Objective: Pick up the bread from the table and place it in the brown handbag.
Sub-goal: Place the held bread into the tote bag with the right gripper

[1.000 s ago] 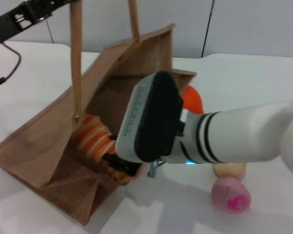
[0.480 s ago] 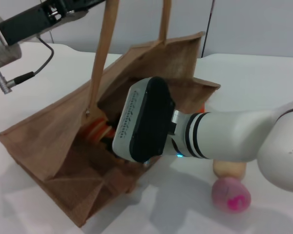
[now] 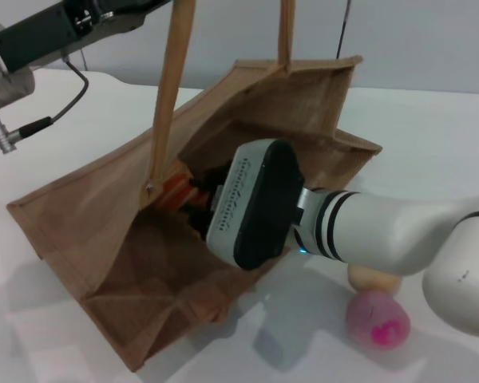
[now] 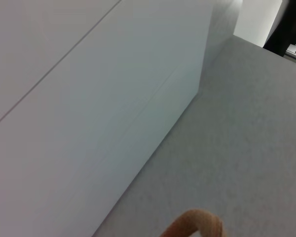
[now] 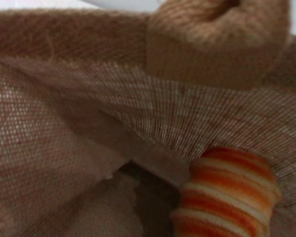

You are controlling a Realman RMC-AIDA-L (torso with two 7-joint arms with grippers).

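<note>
Placing step in hand: bread [image 3: 178, 191] being carried inside brown handbag [image 3: 88, 231] mouth by right gripper [image 3: 198, 209]; finger opening cannot be told. Bag handles being held up by left gripper [image 3: 112, 8], grip unseen. Next: release bread, withdraw.

The plain white flat bench [image 3: 431, 136] carries the things; the large tan-brown woven burlap tote bag [image 3: 88, 239] rests directly on it toward the robot's left, tilted, its lower corner near the front edge of the head view and its open mouth turned toward the right; a small round beige bun [image 3: 374, 279] sits on the bench to the right of the bag, partly covered by the white arm; a pink ball with a darker pink mark [image 3: 377, 317] lies just in front of the bun, touching or nearly touching it; bare white surface spreads behind and to the far right.
</note>
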